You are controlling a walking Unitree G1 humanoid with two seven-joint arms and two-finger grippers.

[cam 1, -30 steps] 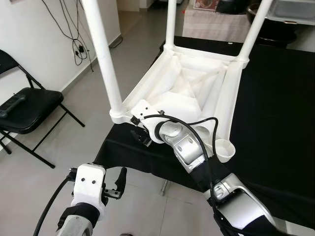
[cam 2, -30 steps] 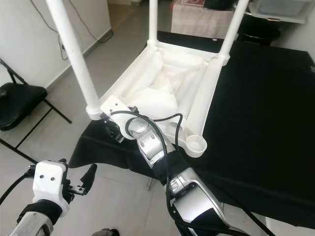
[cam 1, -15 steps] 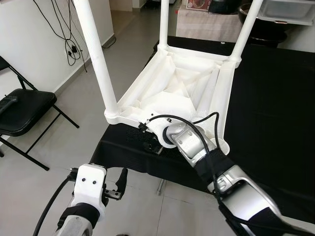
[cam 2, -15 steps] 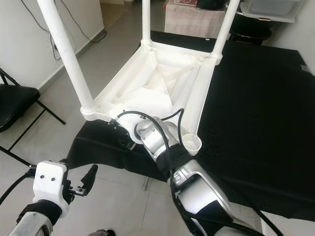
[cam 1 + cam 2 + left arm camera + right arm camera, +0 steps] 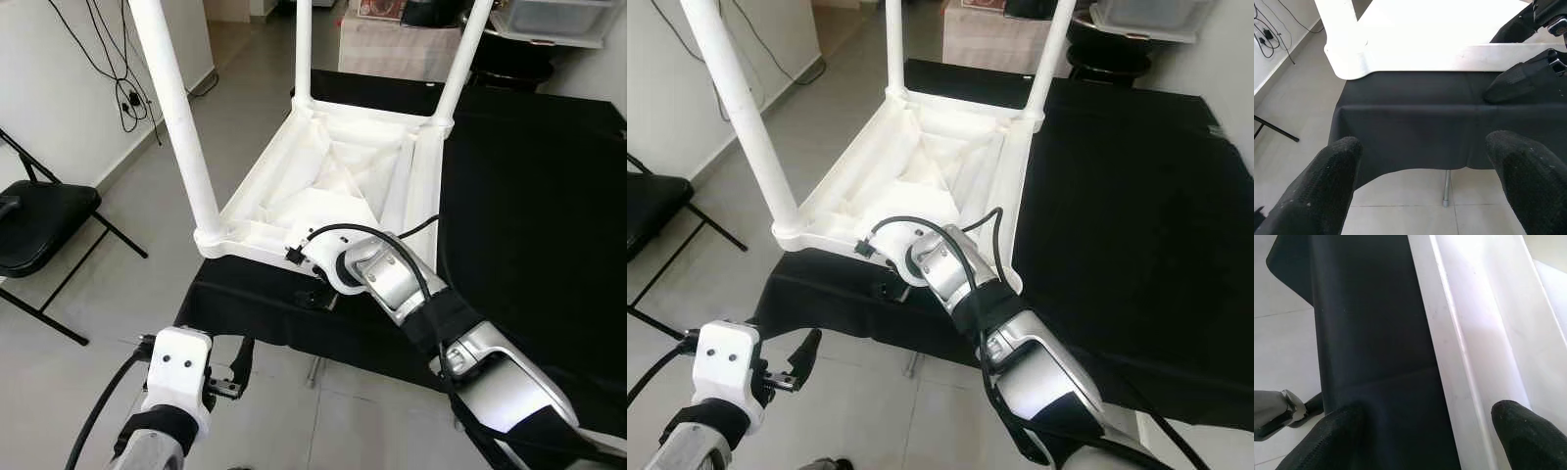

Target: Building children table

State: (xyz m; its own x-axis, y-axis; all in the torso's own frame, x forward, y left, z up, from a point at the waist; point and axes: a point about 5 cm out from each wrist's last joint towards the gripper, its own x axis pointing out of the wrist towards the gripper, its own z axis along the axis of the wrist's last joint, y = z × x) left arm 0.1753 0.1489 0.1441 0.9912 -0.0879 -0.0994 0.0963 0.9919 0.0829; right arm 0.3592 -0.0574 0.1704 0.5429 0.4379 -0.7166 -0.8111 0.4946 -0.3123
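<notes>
A table [image 5: 529, 196] draped in a black cloth [image 5: 1400, 127] stood on a grey tiled floor [image 5: 147, 196]. An upturned white children's table [image 5: 333, 186] lay directly on the cloth, its near edge just beyond the right gripper [image 5: 312, 294].

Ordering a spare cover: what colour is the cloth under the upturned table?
Plain black cloth, clearest in the left eye view.

Right end effector [image 5: 890, 291] at near edge of upturned white table [image 5: 921, 166].
</notes>
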